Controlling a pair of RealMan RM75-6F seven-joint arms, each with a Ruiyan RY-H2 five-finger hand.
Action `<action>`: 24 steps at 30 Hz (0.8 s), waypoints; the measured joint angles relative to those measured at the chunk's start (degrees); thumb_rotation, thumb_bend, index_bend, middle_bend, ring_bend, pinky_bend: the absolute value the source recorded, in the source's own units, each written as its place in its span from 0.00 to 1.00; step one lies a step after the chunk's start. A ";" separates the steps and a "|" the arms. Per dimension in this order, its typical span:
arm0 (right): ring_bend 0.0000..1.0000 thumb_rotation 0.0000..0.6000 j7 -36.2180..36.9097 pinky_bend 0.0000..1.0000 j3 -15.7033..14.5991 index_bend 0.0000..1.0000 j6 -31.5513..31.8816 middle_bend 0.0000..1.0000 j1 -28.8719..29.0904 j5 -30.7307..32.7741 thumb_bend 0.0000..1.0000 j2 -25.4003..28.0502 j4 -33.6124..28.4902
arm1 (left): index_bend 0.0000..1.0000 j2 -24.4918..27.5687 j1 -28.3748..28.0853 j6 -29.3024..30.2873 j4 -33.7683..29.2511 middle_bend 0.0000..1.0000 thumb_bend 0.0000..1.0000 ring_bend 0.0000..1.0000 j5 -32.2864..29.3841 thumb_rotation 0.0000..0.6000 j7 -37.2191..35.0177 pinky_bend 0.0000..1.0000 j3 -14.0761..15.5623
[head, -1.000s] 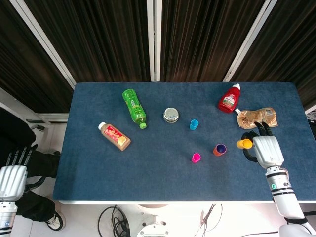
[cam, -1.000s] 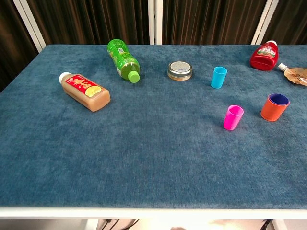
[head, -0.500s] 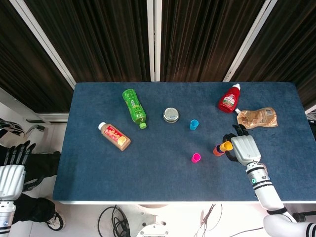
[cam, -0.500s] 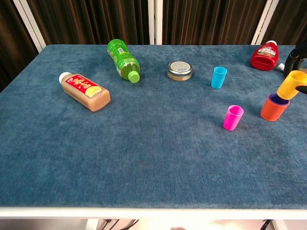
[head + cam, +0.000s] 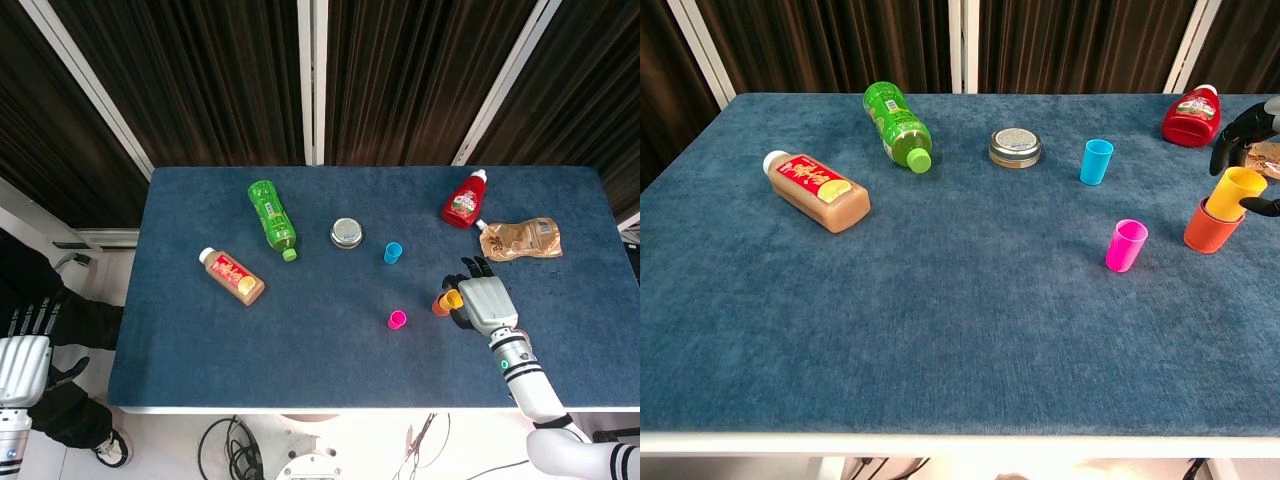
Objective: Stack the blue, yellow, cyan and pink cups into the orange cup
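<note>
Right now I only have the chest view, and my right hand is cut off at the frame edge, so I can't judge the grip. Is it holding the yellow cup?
Observer: The head view shows the whole right hand next to the yellow cup with its fingers around the cup, so it looks held.
Operator: Where is my left hand?
Observer: The left hand is off the table, out past its left edge near the front corner. Its fingers are straight and it holds nothing.
Operator: What is behind my right hand?
Observer: A brown pouch lies flat further back than the hand, beside the red bottle.
</note>
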 measured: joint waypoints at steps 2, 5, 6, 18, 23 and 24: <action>0.00 1.00 0.56 0.00 0.08 0.11 0.08 0.24 0.09 -0.09 0.27 0.26 -0.15 | 0.06 0.00 0.01 0.00 0.06 0.01 0.16 0.00 -0.03 1.00 -0.13 0.00 -0.01; 0.00 1.00 1.70 0.00 0.55 0.10 0.52 0.24 0.21 -0.53 0.27 0.88 -0.71 | 0.06 -0.01 -0.02 -0.09 0.19 0.01 0.16 0.00 -0.06 1.00 -0.26 0.00 -0.03; 0.00 1.00 2.11 0.00 0.88 0.10 0.72 0.24 0.29 -0.65 0.27 1.09 -0.90 | 0.06 -0.01 -0.04 -0.15 0.20 0.01 0.16 0.00 -0.05 1.00 -0.25 0.00 -0.01; 0.00 1.00 -2.58 0.00 6.13 0.18 -2.24 0.25 8.66 9.53 0.27 -2.44 4.22 | 0.06 -0.46 -0.28 -0.53 0.78 0.01 0.16 0.00 -0.05 1.00 -0.81 0.00 -0.02; 0.00 1.00 -8.38 0.00 7.22 0.18 -4.47 0.25 15.07 17.56 0.27 -7.95 11.08 | 0.06 -0.29 -0.22 -0.33 0.95 0.01 0.16 0.00 0.07 1.00 -1.42 0.00 -0.04; 0.00 1.00 -9.10 0.00 7.33 0.18 -4.81 0.25 16.06 18.73 0.27 -8.82 12.09 | 0.06 -0.23 -0.22 -0.30 0.96 0.01 0.16 0.00 0.08 1.00 -1.51 0.00 -0.05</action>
